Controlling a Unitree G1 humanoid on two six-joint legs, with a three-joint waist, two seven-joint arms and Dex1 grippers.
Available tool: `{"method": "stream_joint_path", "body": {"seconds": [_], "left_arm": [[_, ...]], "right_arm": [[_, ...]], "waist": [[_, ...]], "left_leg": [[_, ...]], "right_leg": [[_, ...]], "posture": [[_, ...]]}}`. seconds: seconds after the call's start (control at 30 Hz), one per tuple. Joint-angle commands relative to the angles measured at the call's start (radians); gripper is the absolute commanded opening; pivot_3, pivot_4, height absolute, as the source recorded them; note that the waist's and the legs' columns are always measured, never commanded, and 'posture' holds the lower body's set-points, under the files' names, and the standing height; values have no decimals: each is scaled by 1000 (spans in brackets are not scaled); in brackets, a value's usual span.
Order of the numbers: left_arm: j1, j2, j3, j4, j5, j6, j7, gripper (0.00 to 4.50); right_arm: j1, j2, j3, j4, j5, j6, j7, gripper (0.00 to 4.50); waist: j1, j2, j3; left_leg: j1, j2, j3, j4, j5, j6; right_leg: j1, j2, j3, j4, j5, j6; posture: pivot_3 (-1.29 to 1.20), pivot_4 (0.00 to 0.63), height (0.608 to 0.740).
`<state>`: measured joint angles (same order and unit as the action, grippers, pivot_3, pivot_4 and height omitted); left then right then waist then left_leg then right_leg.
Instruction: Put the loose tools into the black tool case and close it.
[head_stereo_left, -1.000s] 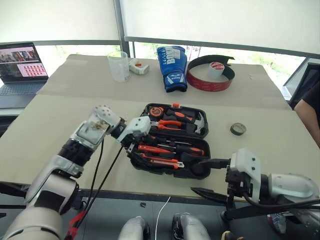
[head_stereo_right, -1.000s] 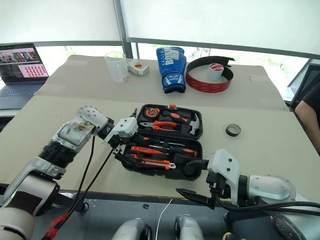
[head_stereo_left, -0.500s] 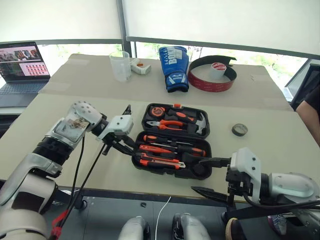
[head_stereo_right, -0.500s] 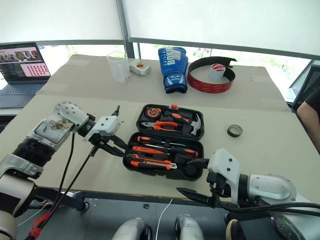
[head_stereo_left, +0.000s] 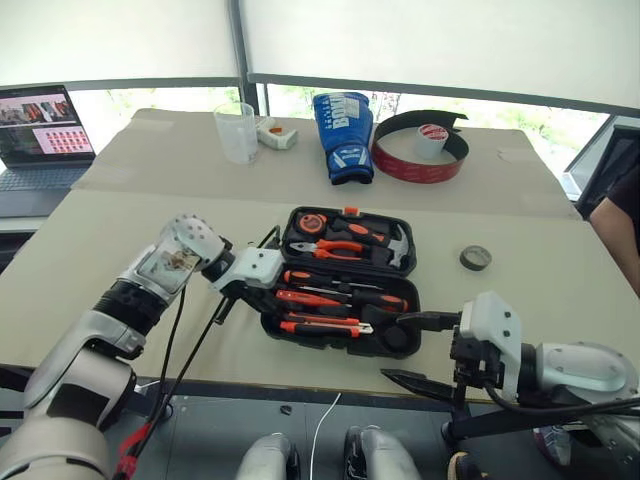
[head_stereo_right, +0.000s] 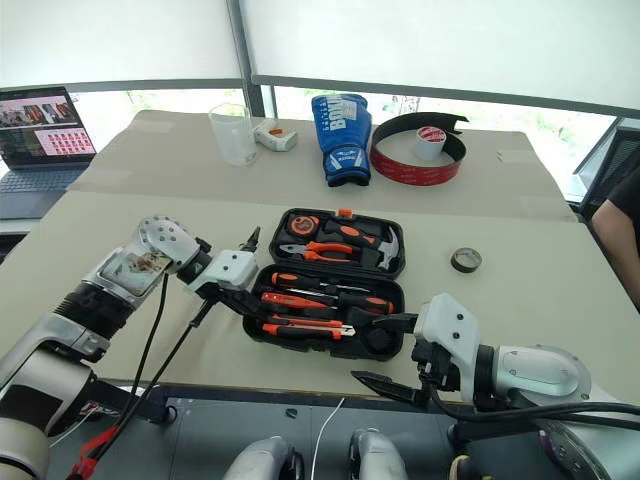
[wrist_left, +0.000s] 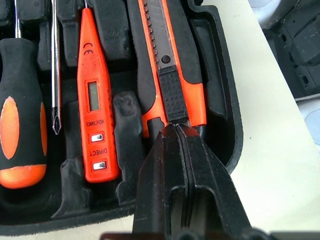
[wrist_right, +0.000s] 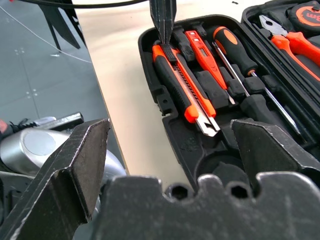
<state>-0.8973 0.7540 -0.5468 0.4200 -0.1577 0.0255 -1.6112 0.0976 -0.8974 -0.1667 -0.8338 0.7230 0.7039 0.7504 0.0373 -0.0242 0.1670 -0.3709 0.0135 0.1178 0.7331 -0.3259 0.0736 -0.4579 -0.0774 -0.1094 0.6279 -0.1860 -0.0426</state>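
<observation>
Left gripper (head_stereo_left: 262, 300) blocks case (head_stereo_left: 345, 345) left end; right gripper's upper finger over right edge.

The left arm reaches forward and bends inward at the wrist, so the left gripper (head_stereo_left: 262, 296) points down and to the right. Its two black fingers (wrist_left: 182, 170) are pressed flat together. The right arm is held low and close to the body, elbow bent, with the right gripper (head_stereo_left: 425, 350) angled toward the left, fingers spread wide apart.
</observation>
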Motion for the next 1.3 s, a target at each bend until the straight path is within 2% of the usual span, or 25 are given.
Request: {"method": "stream_joint_path", "body": {"seconds": [0.03,0.13,0.2,0.4,0.6,0.7,0.97,1.1,1.3], "left_arm": [[-81,24,40,7,-88,49,-3,53],[-119,11,23,-31,-170,126,-3,53],[-129,-14,8,-39,-173,136,-3,53],[-115,-86,-70,-18,-90,52,-3,53],[-87,-105,-142,-23,-21,-9,-3,53],[-63,-136,-142,22,75,-93,-1,53],[-32,-182,-118,86,164,-154,5,53],[-48,-196,-77,93,133,-115,-3,53],[-117,-169,-48,37,-62,71,-3,53]], "right_arm": [[0,0,-30,-28,20,5,-14,4500],[-2,-2,-29,-27,23,6,-18,4500],[-6,-3,-26,-26,23,7,-21,4500],[-10,-4,-27,-29,24,11,-32,4500],[7,1,-34,-43,32,21,-53,4500],[17,7,-39,-50,38,27,-62,4500],[26,5,-41,-46,45,24,-73,4500],[21,3,-39,-40,48,20,-73,4500],[20,2,-39,-33,47,17,-68,4500]], "waist": [[0,0,0],[4,0,0],[4,0,0],[1,0,0],[-1,0,0],[2,0,-1],[6,1,-5],[5,1,-5],[0,0,-5]], "left_leg": [[0,0,0,0,0,0],[-1,0,-1,1,0,0],[-1,0,-1,2,-1,1],[-1,-1,1,5,-1,2],[0,0,1,4,-1,2],[0,0,1,5,-1,2],[2,-1,1,5,-3,5],[1,-1,1,6,-4,7],[-1,-1,1,6,-4,7]], "right_leg": [[0,0,0,0,0,0],[0,0,-1,0,0,0],[0,0,0,0,0,0],[1,1,1,0,0,2],[0,0,3,1,0,2],[1,0,3,1,0,2],[3,0,8,1,1,3],[3,0,10,1,2,5],[1,1,10,1,2,5]], "posture": [[0,150,727],[0,150,727],[0,150,727],[0,150,727],[0,150,727],[0,150,727],[0,150,727],[0,150,727],[0,150,727]]}}
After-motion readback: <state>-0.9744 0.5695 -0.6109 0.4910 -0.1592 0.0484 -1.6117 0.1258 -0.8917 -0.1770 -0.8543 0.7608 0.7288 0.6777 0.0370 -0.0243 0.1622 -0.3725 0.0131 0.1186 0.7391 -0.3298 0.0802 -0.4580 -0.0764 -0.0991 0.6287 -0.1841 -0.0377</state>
